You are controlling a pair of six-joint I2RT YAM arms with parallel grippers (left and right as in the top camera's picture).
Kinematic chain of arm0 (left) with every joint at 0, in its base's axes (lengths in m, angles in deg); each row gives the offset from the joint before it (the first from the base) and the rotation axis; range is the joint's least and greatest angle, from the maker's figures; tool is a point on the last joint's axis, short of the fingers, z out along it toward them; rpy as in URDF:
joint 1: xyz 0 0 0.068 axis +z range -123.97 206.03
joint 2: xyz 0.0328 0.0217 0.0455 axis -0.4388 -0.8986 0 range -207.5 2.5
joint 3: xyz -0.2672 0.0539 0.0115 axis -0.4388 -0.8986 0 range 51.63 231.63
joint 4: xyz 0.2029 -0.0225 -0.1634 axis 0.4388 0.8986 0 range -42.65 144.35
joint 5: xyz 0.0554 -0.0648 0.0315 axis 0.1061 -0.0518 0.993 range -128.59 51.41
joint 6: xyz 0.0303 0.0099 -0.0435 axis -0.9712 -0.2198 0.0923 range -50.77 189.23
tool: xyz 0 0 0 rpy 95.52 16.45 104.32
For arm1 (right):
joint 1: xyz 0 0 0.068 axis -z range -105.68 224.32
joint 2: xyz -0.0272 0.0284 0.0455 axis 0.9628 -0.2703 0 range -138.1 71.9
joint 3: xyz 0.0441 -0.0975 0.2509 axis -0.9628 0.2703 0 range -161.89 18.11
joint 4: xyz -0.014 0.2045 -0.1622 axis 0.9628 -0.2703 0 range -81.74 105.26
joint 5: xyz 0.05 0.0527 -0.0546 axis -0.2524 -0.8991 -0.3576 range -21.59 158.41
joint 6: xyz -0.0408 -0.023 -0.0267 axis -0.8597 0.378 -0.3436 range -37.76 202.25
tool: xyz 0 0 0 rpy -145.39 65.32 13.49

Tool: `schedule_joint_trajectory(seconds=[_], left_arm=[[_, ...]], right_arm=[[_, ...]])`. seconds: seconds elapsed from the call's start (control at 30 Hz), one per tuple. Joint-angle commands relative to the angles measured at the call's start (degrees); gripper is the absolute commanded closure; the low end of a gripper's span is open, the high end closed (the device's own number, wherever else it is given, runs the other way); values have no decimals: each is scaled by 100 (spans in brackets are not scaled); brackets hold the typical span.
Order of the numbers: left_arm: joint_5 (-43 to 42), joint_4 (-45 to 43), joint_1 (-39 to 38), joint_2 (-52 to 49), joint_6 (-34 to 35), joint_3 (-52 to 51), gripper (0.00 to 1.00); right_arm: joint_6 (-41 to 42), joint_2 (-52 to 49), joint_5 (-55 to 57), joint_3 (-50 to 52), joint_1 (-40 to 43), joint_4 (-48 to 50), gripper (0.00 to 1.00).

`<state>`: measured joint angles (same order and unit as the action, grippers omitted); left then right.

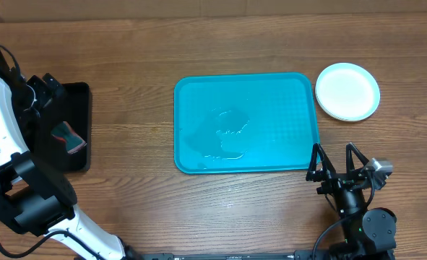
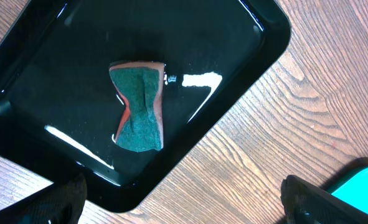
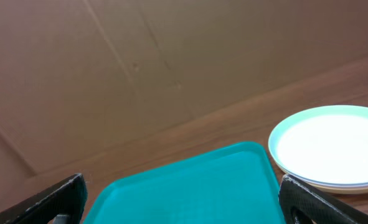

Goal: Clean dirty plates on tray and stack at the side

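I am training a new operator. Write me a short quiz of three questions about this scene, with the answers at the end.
1. True or false: a plate lies on the teal tray.
2. Fill in: the stacked plates stand on the table, on the tray's ____ side.
3. Where is the sponge? A) on the table B) in the black tray C) on the teal tray
Key: 1 false; 2 right; 3 B.
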<state>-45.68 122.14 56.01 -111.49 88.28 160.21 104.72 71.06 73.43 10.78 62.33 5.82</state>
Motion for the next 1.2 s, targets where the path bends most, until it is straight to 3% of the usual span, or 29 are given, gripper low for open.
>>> schedule_joint_trajectory(seconds=[0.0, 0.2, 1.17], left_arm=[[-24, -4, -52, 85, -66, 17, 0], [-24, -4, -52, 85, -66, 17, 0], [-24, -4, -52, 85, -66, 17, 0]], right_arm=[[9, 68, 313, 203, 22, 168, 0], [9, 68, 546, 688, 22, 750, 0], [-772, 68, 824, 688, 201, 579, 0]])
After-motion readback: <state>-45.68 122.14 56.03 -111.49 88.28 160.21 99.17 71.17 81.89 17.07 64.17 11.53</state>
